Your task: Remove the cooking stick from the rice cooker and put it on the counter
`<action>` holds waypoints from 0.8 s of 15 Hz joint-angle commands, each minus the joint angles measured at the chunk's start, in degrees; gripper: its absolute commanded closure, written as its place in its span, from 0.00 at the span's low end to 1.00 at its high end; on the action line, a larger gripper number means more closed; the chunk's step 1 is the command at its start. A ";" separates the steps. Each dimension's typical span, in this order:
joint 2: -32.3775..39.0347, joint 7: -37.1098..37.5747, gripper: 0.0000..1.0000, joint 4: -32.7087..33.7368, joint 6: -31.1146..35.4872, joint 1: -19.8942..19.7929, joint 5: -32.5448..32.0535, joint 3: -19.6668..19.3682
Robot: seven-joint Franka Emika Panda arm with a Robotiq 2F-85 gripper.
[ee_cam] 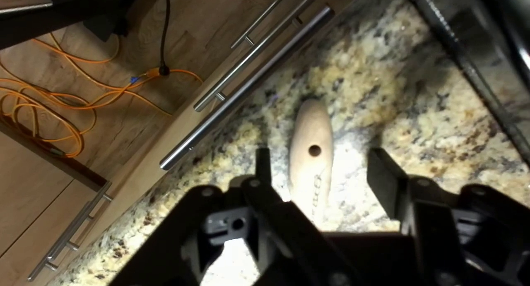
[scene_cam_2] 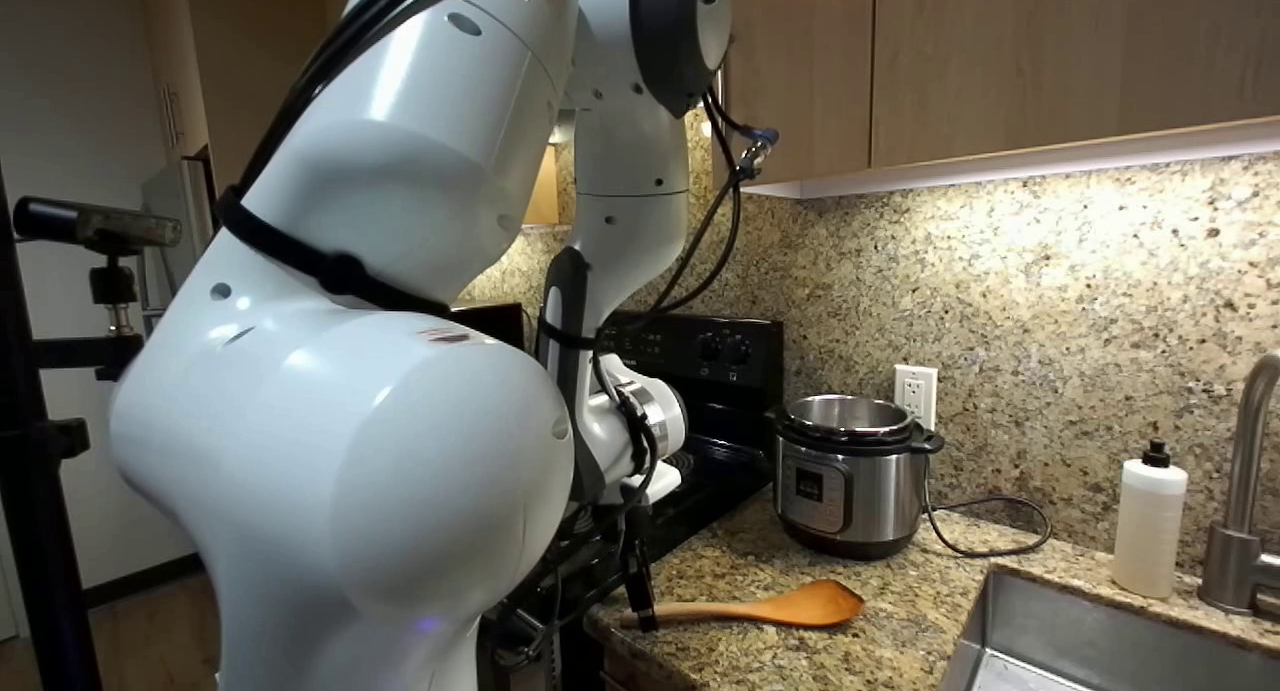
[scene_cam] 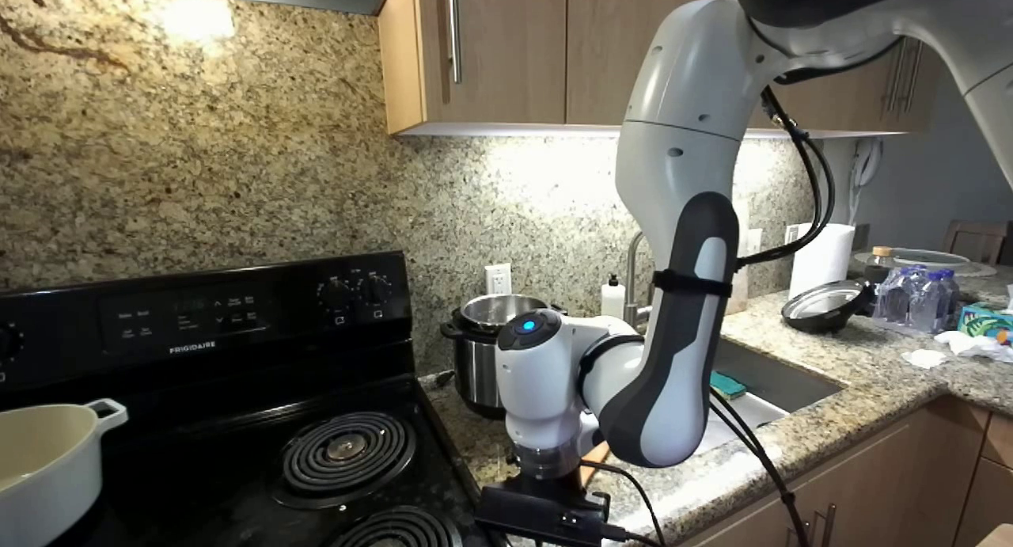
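The cooking stick is a wooden spatula with a pale handle and a flat orange-brown head. It lies flat on the granite counter in front of the rice cooker. The steel and black rice cooker also shows in an exterior view, lidless, with nothing seen sticking out. My gripper is open and points down at the handle's end. Its fingers stand on either side of the handle in the wrist view, with gaps to both. In an exterior view the fingertips are close to the counter at the handle.
The black coil stove borders the counter, with a white pot on it. A steel sink, faucet and soap bottle stand beyond the cooker. The counter's front edge and cabinet handles are close to the gripper.
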 commanded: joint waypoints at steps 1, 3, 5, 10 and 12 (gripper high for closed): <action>-5.12 -2.30 0.07 -2.72 0.41 -1.20 0.77 1.60; -9.50 -1.06 0.01 -3.92 0.24 -0.48 -1.39 1.36; -14.99 0.07 0.00 -5.25 -0.37 0.21 -4.76 0.79; -26.58 -9.38 0.00 -9.49 2.12 -1.53 -7.26 0.84; -31.41 -14.40 0.00 -11.61 4.47 -2.00 -9.20 -0.13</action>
